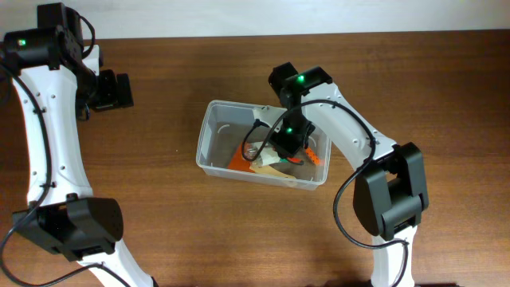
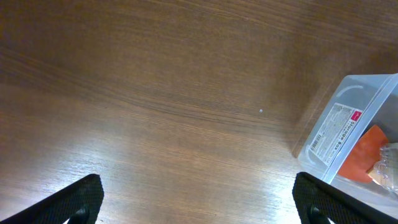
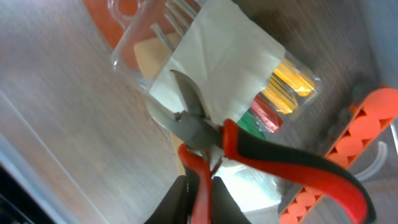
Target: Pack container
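The clear plastic container (image 1: 209,135) sits mid-table and also shows at the right edge of the left wrist view (image 2: 348,134). My right gripper (image 3: 199,196) is inside it, shut on one red handle of the red-and-black pliers (image 3: 261,158). Under the pliers lie a clear plastic pack of small screwdrivers with coloured handles (image 3: 283,87), and an orange plastic piece (image 3: 360,130). My left gripper (image 2: 199,202) is open and empty over bare wood, left of the container.
The wooden table (image 1: 159,231) runs all around the container. The left arm's base (image 1: 72,227) stands at the front left and the right arm's base (image 1: 390,195) at the front right.
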`<action>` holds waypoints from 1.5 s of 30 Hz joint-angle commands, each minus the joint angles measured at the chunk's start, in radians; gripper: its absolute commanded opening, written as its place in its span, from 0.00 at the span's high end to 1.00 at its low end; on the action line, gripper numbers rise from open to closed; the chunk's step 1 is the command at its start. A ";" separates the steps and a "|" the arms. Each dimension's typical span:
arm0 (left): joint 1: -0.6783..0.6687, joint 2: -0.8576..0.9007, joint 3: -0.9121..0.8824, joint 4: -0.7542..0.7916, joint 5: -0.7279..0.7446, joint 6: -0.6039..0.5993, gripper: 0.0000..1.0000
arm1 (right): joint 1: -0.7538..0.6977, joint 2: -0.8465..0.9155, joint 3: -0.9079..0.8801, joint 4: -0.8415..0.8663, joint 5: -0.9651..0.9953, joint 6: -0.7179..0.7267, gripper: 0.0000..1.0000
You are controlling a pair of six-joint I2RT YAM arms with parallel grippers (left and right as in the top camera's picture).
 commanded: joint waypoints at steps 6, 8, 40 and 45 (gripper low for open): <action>0.006 -0.004 0.010 0.000 -0.007 0.012 0.01 | 0.002 0.005 -0.008 0.018 -0.021 -0.002 0.69; 0.006 -0.004 0.010 0.000 -0.007 0.012 0.01 | 0.002 0.005 -0.005 0.017 -0.021 0.000 0.68; 0.006 -0.004 0.010 0.000 -0.007 0.012 0.01 | -0.058 -0.460 0.823 -0.389 0.299 0.400 0.01; 0.006 -0.004 0.010 -0.001 -0.007 0.012 0.01 | -0.058 -0.674 0.766 -0.389 0.426 0.490 0.01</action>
